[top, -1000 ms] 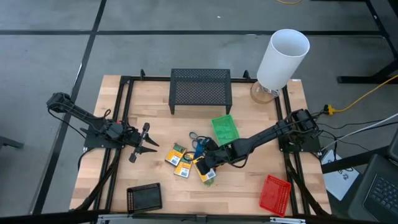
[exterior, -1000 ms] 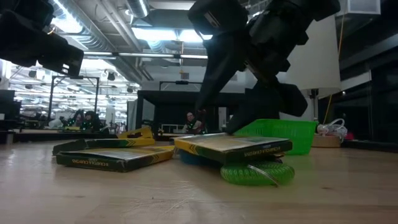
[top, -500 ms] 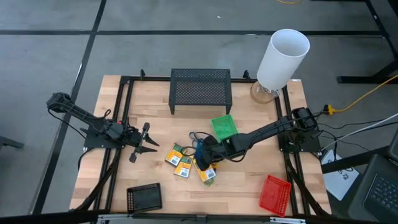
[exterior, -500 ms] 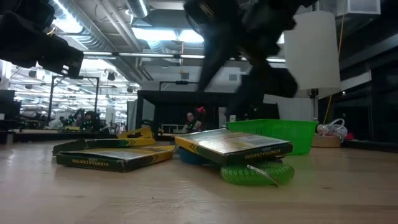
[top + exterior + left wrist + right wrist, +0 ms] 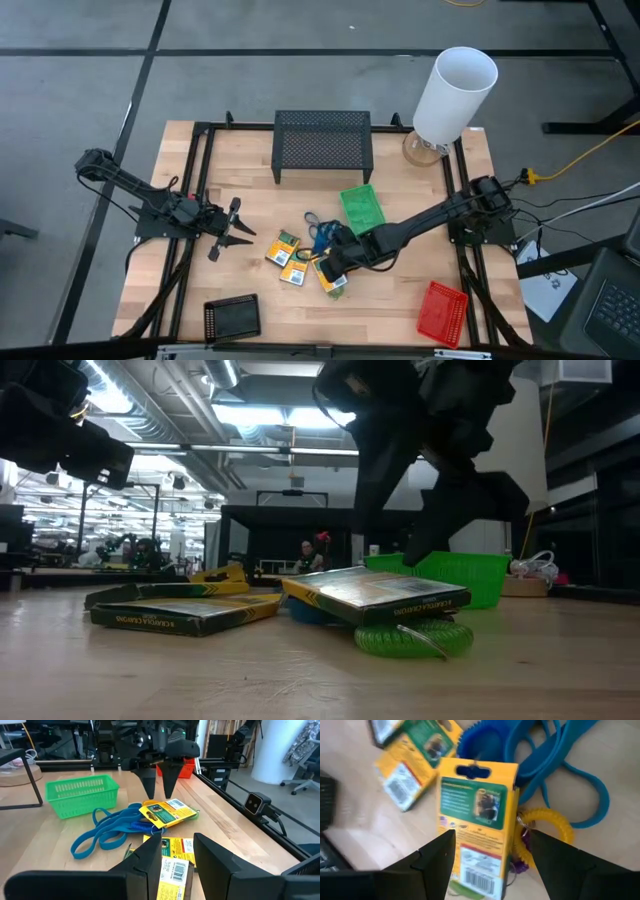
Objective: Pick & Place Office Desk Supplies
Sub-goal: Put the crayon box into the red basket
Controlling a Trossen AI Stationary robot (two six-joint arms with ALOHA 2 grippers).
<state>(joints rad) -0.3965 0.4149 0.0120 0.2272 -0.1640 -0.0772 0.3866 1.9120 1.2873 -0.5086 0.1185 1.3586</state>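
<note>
The right pincer (image 5: 159,776) hangs just above a yellow-and-green flat pack (image 5: 475,820), its two fingers apart and empty. The pack lies in the middle of the desk (image 5: 400,310), propped on some coil rings (image 5: 545,827) beside the blue band loops (image 5: 102,832). It looks light, stiff and a bit wobbly, so pinching its two long edges seems best. The left pincer (image 5: 228,228) waits well apart, fingers spread.

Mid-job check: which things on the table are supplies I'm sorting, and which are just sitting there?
Job items:
yellow-and-green packs
blue band loops
yellow coil ring
green basket
red basket
black basket

Just there:
black mesh stand
white cylinder
</note>
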